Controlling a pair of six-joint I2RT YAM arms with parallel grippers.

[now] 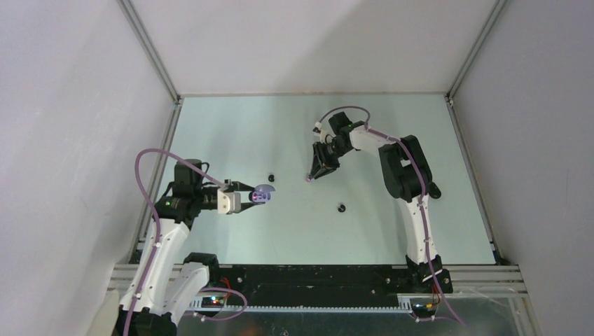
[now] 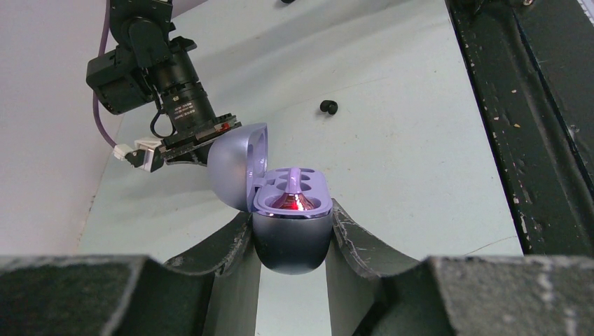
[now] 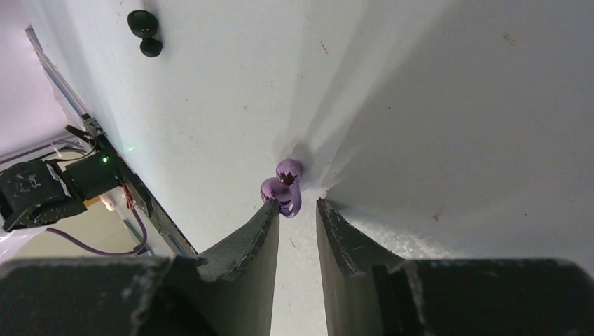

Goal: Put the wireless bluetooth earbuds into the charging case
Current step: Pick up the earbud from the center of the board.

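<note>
My left gripper is shut on the lavender charging case and holds it above the table with the lid swung open to the left. A glossy purple earbud with a red glint sits in the case's near socket. My right gripper points down at the table, its jaws a narrow gap apart. A second purple earbud lies on the table at its tips, touching only the left finger. In the top view that gripper is right of the case.
Two black earbuds lie loose on the pale table: one between the grippers, another nearer the front. White walls and metal rails bound the table. The right arm's camera hangs beyond the case.
</note>
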